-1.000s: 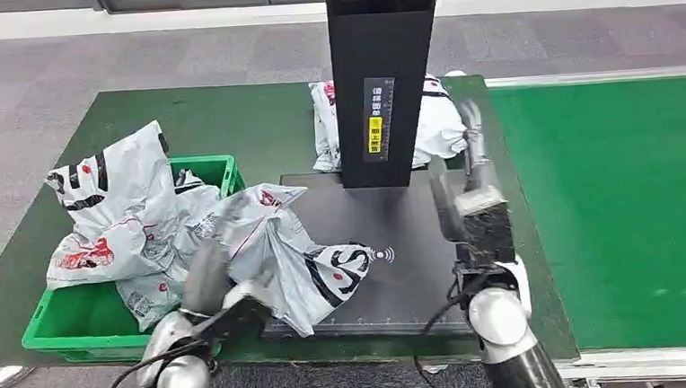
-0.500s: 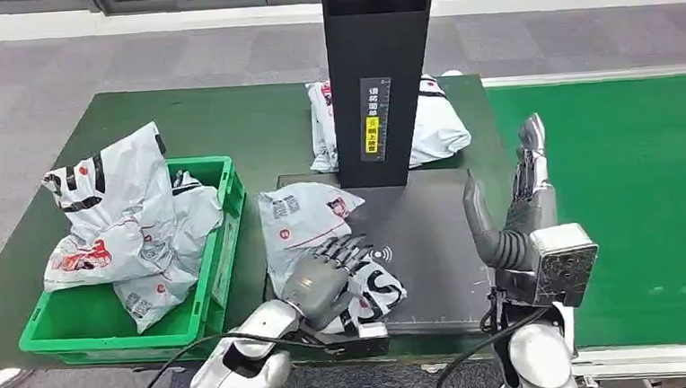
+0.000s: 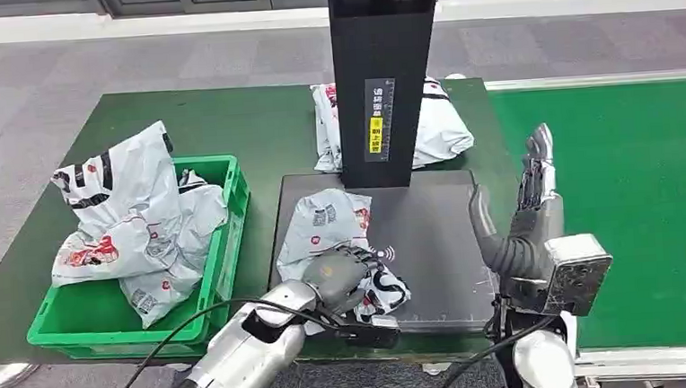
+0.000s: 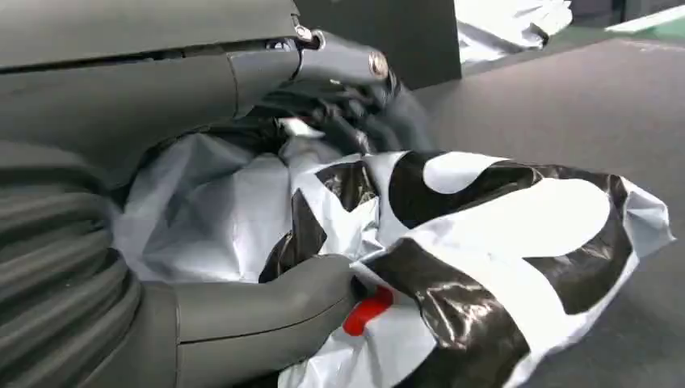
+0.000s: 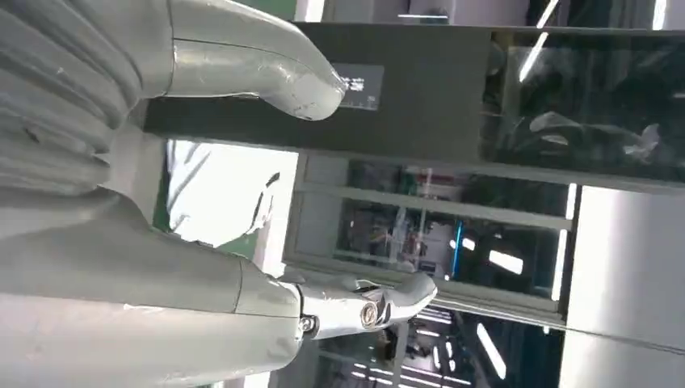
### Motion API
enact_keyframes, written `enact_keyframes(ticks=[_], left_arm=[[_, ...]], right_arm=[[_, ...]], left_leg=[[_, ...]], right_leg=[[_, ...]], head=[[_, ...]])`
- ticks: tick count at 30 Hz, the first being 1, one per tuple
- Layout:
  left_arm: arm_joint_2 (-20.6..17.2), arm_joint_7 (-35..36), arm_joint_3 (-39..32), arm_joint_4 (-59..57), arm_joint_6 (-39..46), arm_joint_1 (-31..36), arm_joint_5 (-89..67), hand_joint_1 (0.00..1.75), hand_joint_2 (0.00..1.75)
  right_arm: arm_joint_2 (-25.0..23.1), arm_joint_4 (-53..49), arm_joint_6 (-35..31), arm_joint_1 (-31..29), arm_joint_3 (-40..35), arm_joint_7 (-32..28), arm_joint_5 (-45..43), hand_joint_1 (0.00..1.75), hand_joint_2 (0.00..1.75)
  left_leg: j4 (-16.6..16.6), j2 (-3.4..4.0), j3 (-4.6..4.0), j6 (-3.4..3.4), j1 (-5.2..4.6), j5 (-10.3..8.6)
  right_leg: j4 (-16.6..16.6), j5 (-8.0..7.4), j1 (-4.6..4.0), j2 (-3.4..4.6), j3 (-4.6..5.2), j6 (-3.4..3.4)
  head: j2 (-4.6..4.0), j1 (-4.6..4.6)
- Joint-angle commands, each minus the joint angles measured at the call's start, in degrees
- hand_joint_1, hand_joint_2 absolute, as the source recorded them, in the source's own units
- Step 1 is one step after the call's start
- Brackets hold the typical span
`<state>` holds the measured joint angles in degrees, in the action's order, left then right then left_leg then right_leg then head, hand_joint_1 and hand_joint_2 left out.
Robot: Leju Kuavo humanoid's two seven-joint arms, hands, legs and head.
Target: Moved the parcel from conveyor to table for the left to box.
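From the head view, the left hand (image 3: 340,278) lay curled over the white-and-black parcel (image 3: 335,239), gripping it where it rested on the dark scanner plate (image 3: 432,242) in front of the black column (image 3: 382,75), while the right hand (image 3: 525,214) stood raised beside the plate's right edge, fingers spread and holding nothing. In the left wrist view, the thumb (image 4: 266,303) and dark fingers (image 4: 355,113) clasped the crumpled parcel (image 4: 485,234) from both sides. In the right wrist view, the right hand (image 5: 161,267) was spread wide, nothing between thumb and fingers.

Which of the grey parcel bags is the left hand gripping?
The parcel lying on the black scanner pad, under the left hand. The other bags lie untouched: some piled in the green crate, one behind the black post.
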<state>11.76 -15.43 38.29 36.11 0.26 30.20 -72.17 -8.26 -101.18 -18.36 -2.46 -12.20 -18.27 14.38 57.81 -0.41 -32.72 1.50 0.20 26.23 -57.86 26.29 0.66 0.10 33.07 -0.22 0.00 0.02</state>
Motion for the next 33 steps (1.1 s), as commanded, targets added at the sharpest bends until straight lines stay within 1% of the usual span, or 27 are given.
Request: enact_keyframes(ticks=[1,2,3,4,5,7,11,13,14,15,17,18,20,23,33], left_arm=[[-2.3,3.8,1.9,-6.8,4.3,2.8,-0.1,1.75,1.75],[-2.4,4.6,1.4,-6.1,5.6,2.7,-0.2,1.75,1.75],[-2.9,7.8,0.3,-3.7,10.4,2.3,-1.3,1.75,1.75],[-3.2,8.9,-0.6,-2.0,13.3,2.0,-1.4,1.75,1.75],[-4.2,10.9,-2.6,2.1,17.2,1.4,-2.7,1.75,1.75],[-5.0,10.7,-3.6,5.3,15.5,0.8,-3.0,1.75,1.75],[-6.6,14.0,-8.6,15.7,27.3,-2.9,-9.3,1.75,1.75],[-7.4,14.4,-11.0,21.6,32.5,-4.7,-11.4,1.75,1.75],[-8.0,15.1,-12.6,25.8,38.2,-5.6,-13.5,1.75,1.75],[-8.2,15.2,-13.9,28.5,39.7,-6.4,-14.5,1.75,1.75],[-8.5,13.9,-16.7,38.4,39.7,-8.8,-16.1,1.75,1.75],[-8.8,13.7,-18.6,44.2,39.7,-9.9,-17.3,1.75,1.75],[-9.2,13.7,-21.2,51.4,39.7,-10.9,-17.8,1.75,1.75],[-8.8,11.7,-25.9,57.5,39.7,-11.7,-17.8,1.75,1.75],[-8.8,11.7,-25.9,57.5,39.7,-11.7,-17.8,1.75,1.75]], right_arm=[[-0.1,-0.8,-0.2,4.5,6.6,-0.8,-2.4,0.0,1.75],[-0.2,-0.8,-0.3,4.8,6.8,-0.9,-2.4,0.0,1.75],[-0.4,-1.3,-0.3,5.6,7.4,-1.2,-2.4,0.0,1.75],[-0.6,-1.5,-0.3,5.8,7.8,-1.3,-2.4,0.0,1.75],[-0.9,-2.1,0.2,6.3,8.3,-1.2,-2.5,0.0,1.75],[-1.1,-2.4,0.5,6.6,8.6,-1.2,-2.6,0.0,1.75],[-1.1,-1.8,1.1,7.0,8.7,-1.2,-3.1,0.0,1.75],[-1.0,-1.3,1.0,7.0,8.6,-1.5,-4.0,0.0,1.75],[-0.9,-1.0,0.8,7.0,8.5,-1.7,-4.3,0.0,1.75],[-0.8,-0.7,0.7,7.0,8.3,-1.8,-4.8,0.0,1.75],[-0.6,-0.2,0.0,7.0,8.1,-2.0,-5.3,0.0,1.75],[-0.6,0.2,-0.3,7.1,8.2,-2.1,-5.7,0.0,1.75],[-0.6,1.0,-0.6,7.4,8.3,-2.4,-6.3,0.0,1.75],[0.3,2.2,-0.9,8.5,8.4,-3.4,-7.6,0.0,1.75],[0.3,2.2,-0.9,8.5,8.4,-3.4,-7.6,0.0,1.75]], left_leg=[[-0.2,-0.01,-0.08,-0.04,0.06,-0.18],[-0.2,0.05,-0.09,-0.04,0.05,-0.22],[-0.1,0.06,-0.01,-0.02,0.03,-0.12],[-0.1,0.09,-0.08,-0.02,0.05,-0.16],[-0.1,0.1,-0.09,-0.01,0.04,-0.16],[-0.1,0.13,-0.09,0.01,0.01,-0.13],[-0.1,0.24,-0.14,0.13,0.06,-0.18],[-0.1,0.08,-0.25,0.15,0.08,-0.22],[-0.1,0.19,-0.22,0.16,0.08,-0.24],[0.0,0.18,-0.27,0.19,0.08,-0.21],[0.0,0.33,-0.32,0.17,0.09,-0.18],[-0.1,0.29,-0.34,0.19,0.08,-0.19],[0.1,0.32,-0.56,0.2,0.11,-0.16],[0.0,0.29,-0.58,0.21,0.11,-0.17],[-0.1,0.17,-0.49,0.16,0.09,-0.24]], right_leg=[[0.2,-0.2,-0.07,-0.06,0.03,0.01],[0.3,-0.26,-0.06,0.0,0.06,0.02],[0.2,-0.18,-0.04,0.02,0.01,0.01],[0.2,-0.25,-0.06,0.05,0.05,0.02],[0.2,-0.26,-0.06,0.09,0.11,0.03],[0.1,-0.23,-0.04,0.14,0.12,0.03],[0.1,-0.3,-0.08,0.25,0.3,-0.06],[0.1,-0.25,-0.08,0.1,0.36,-0.06],[0.1,-0.26,-0.09,0.21,0.37,-0.07],[0.0,-0.23,-0.14,0.24,0.41,-0.06],[0.1,-0.25,-0.15,0.37,0.49,-0.05],[0.1,-0.25,-0.15,0.34,0.51,-0.05],[-0.1,-0.23,-0.17,0.37,0.72,-0.07],[0.0,-0.24,-0.16,0.35,0.73,-0.08],[0.2,-0.25,-0.16,0.2,0.61,-0.07]], head=[[-0.02,0.0],[-0.02,0.0],[0.0,0.0],[0.0,0.0],[0.0,0.0],[0.0,0.0],[0.0,-0.02],[-0.02,-0.02],[0.0,0.0],[0.0,-0.02],[0.0,-0.02],[0.0,-0.02],[0.0,-0.02],[0.0,-0.02],[-0.02,-0.02]])
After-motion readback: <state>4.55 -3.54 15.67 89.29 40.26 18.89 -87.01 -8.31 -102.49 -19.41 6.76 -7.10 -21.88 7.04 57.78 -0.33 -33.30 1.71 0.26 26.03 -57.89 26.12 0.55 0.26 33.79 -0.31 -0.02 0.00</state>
